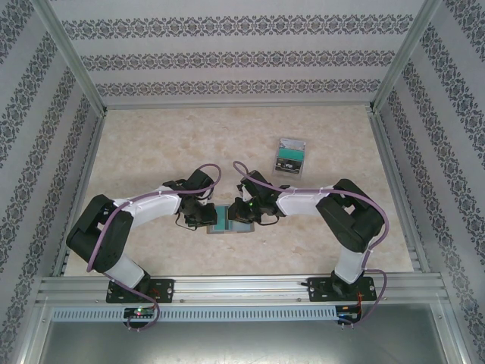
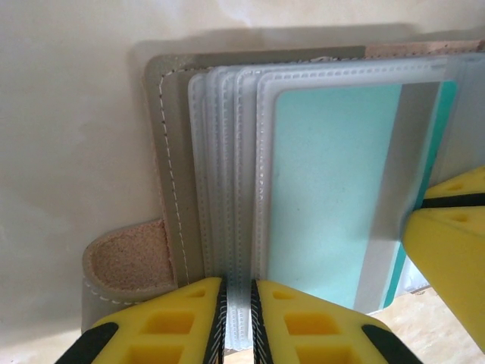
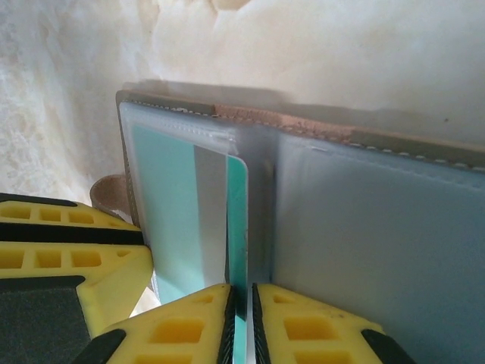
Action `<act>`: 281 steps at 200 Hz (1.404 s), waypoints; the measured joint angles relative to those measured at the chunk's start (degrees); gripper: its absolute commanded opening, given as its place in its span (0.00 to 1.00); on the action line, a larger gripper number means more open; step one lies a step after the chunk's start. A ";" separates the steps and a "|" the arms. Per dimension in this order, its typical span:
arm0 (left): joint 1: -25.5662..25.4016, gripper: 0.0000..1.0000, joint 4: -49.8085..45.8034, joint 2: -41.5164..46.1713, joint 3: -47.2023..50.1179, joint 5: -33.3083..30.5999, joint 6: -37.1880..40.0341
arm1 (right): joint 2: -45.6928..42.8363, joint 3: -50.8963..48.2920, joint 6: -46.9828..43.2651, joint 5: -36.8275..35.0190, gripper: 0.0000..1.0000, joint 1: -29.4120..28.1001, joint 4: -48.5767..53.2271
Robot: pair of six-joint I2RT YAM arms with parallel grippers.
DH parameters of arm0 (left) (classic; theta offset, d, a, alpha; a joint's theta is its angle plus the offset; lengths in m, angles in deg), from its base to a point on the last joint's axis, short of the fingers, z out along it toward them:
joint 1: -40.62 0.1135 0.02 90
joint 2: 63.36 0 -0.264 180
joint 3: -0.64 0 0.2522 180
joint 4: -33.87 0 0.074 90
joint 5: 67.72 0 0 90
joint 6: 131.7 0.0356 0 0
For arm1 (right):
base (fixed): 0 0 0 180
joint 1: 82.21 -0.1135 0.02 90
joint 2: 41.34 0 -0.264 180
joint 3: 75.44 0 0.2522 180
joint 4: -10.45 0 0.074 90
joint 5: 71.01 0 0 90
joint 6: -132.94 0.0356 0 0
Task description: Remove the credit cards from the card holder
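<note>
Centrally, one open card holder (image 2: pixel 173 152), one teal card (image 3: pixel 170 205), left claw (image 2: pixel 237 318) pinching sleeves (image 2: pixel 227 174), right claw (image 3: pixel 242 318) pinching card.

L fingers (image 2: pixel 174 322) pinch clear sleeves (image 2: pixel 227 189) of open card holder (image 2: pixel 170 152) (teal card (image 2: pixel 333 182) in top sleeve).

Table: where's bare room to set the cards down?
Free: the far-left stretch between the left wall and the clear case; the near strip between the card holder and the base rail. Crowded: centre, where the left claw grips that holder and the right claw its teal card.
</note>
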 measured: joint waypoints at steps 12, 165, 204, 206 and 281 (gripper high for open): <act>0.00 0.16 0.00 -0.02 0.00 0.02 0.00 | 0.31 0.02 0.00 0.39 0.10 0.00 -0.26; 0.00 0.11 -0.31 0.33 -0.02 -0.66 0.02 | -2.05 -2.47 -0.02 0.98 0.00 1.51 -0.63; 0.00 0.04 -0.44 0.33 0.00 -0.85 0.04 | -2.08 -2.62 0.72 1.07 0.19 1.53 -1.53; 0.00 0.04 -0.44 0.33 0.00 -0.87 0.00 | -2.08 -2.64 0.98 1.07 0.19 1.53 -1.70; 0.00 0.00 -0.42 0.33 0.00 -0.83 0.02 | 0.00 -2.75 3.08 1.51 0.22 1.49 -5.86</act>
